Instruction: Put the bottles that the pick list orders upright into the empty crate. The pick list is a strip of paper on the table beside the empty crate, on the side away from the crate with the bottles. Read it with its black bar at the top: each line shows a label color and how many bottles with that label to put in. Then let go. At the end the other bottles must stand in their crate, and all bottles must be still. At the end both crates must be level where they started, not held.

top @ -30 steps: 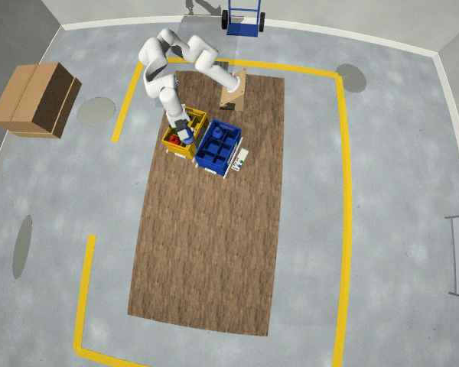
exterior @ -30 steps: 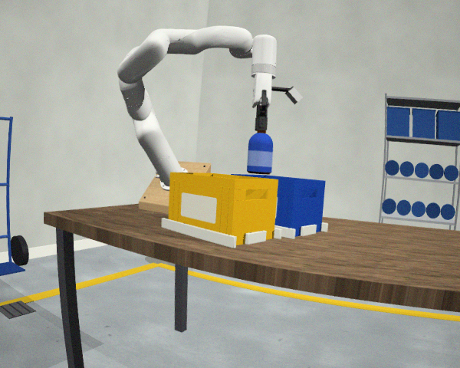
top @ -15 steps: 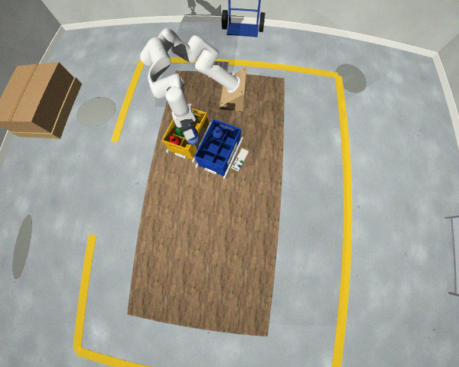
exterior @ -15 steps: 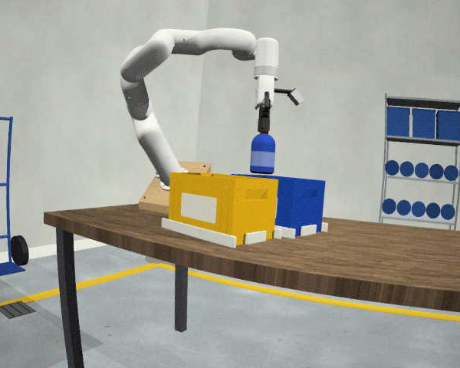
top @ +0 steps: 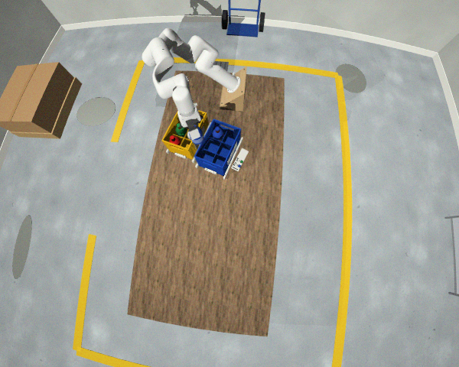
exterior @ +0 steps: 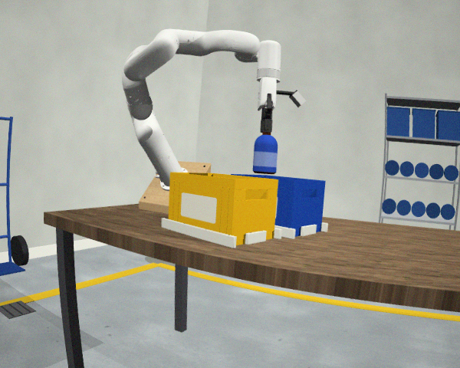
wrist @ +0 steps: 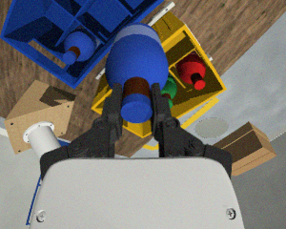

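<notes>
My gripper (exterior: 266, 126) is shut on the neck of a blue bottle with a pale blue label (exterior: 265, 154). It hangs upright in the air above the crates' rims, over the seam between the yellow crate (exterior: 222, 202) and the blue crate (exterior: 299, 199). In the wrist view the held bottle (wrist: 137, 71) covers that seam. The yellow crate (top: 186, 135) holds a green-label bottle (top: 179, 128) and a red-label bottle (top: 174, 139). The blue crate (top: 218, 146) holds one blue bottle (top: 217, 132) in a far corner cell. The pick list (top: 239, 159) lies beside the blue crate.
White guide strips (exterior: 200, 233) edge both crates. A tilted wooden block (top: 233, 90) carries the arm's base at the table's far end. A cardboard box (top: 34, 99), a hand truck (top: 243, 17) and a shelf rack (exterior: 420, 158) stand off the table.
</notes>
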Robot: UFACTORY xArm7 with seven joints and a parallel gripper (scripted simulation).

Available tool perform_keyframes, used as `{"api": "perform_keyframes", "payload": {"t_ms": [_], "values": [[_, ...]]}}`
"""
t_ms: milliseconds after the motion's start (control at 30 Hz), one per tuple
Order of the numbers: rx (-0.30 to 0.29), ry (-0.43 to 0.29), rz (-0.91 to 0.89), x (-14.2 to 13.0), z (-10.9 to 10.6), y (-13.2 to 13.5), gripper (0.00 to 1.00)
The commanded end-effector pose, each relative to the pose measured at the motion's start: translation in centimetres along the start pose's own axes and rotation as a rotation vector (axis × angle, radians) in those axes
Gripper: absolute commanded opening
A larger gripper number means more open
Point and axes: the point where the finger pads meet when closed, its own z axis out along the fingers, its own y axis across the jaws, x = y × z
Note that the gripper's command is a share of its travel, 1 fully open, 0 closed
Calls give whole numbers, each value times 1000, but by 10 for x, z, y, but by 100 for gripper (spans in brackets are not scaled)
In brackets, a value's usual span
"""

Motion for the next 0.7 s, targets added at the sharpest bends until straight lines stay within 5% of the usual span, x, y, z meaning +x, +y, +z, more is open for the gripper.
{"api": "perform_keyframes", "payload": {"t_ms": [0, 667], "values": [[-1, 5, 0, 3, -2, -5, 0], [-1, 6, 0, 17, -2, -39, 0]]}}
